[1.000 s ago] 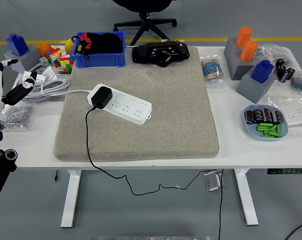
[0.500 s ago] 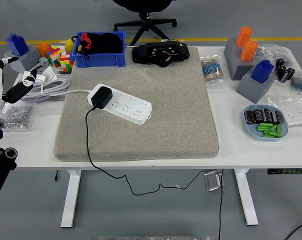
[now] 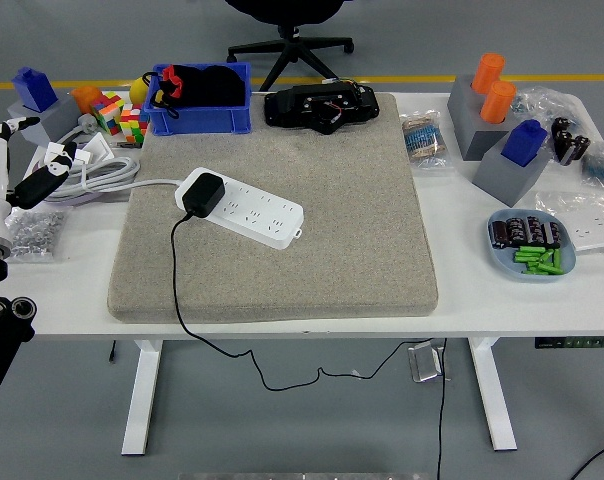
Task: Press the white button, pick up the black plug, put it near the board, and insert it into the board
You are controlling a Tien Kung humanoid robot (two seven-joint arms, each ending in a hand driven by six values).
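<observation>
Since the earlier pictures my left hand (image 3: 12, 170) had barely moved at the table's (image 3: 72, 300) left edge; only my fingers (image 3: 37, 180) had shifted slightly, and nothing on the table had changed. The grey mat (image 3: 312, 250) covered the middle of the table, with the white power strip (image 3: 247, 210) lying slantwise on it. The black plug (image 3: 200, 194) sat in the strip's left end, its cable (image 3: 177, 290) trailing off the near edge. A blue bin (image 3: 200, 110) stood behind the mat, a blue dish (image 3: 532, 250) far right. Nothing blocked the strip. My fingers were loosely spread, holding nothing, well apart from the plug.
</observation>
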